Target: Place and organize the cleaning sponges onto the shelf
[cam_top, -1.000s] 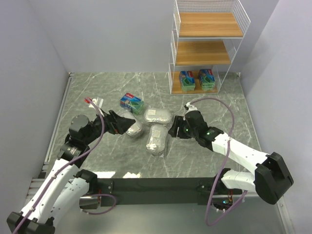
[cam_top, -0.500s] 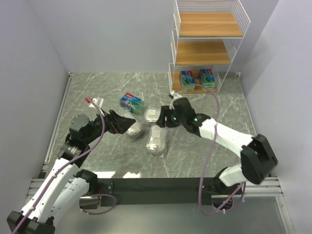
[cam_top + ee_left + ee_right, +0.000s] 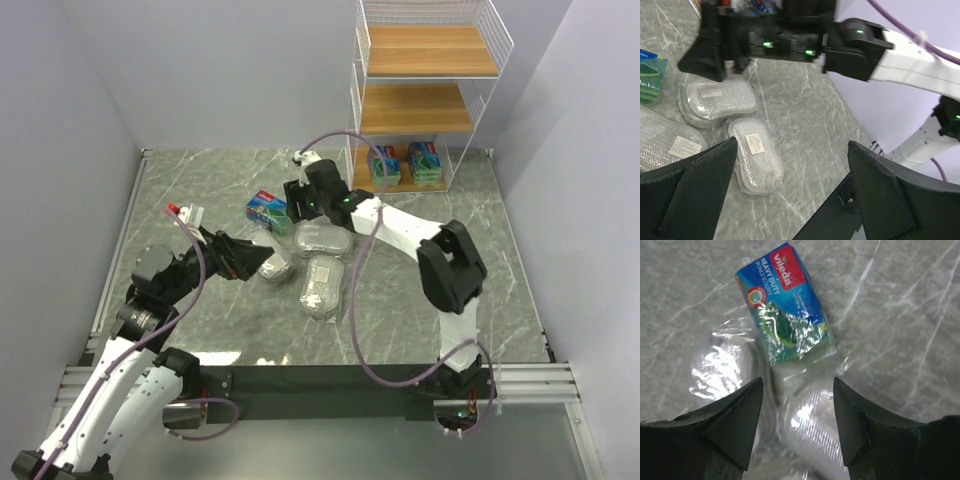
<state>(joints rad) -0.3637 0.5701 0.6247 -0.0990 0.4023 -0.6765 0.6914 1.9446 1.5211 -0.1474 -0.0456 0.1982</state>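
- Top external view: the right gripper (image 3: 292,203) hangs over the loose green sponge pack (image 3: 266,209), which lies on the marble-patterned table (image 3: 190,190), well apart from the shelf (image 3: 420,108).
- Two green packs (image 3: 405,165) already sit side by side on the shelf's bottom tier; the middle and top tiers are bare.
- Three silvery oval packs (image 3: 321,285) lie clustered on the table just beside the green one, so four packs are left to shelve.
- Right wrist view: the fingers (image 3: 732,425) stand spread with nothing between them. The green pack is ahead of the tips, label up, its wrap touching the silvery packs below it.
- Left wrist view: the left gripper (image 3: 790,195) is likewise spread and empty, near the smallest silvery pack.
- Step in hand, as a judgement: the approach to pick up the third green pack.
- The next move likely calls for lowering the right gripper so its fingers straddle the pack's narrow width, then closing without catching the neighbouring clear wrap. The pack would then go to the bottom tier beside its two mates.
- Against the earlier frames, the right arm has swung across from the right side of the silvery cluster to the green pack, jaws unchanged.
- The left arm has barely moved, and no pack appears to have shifted.
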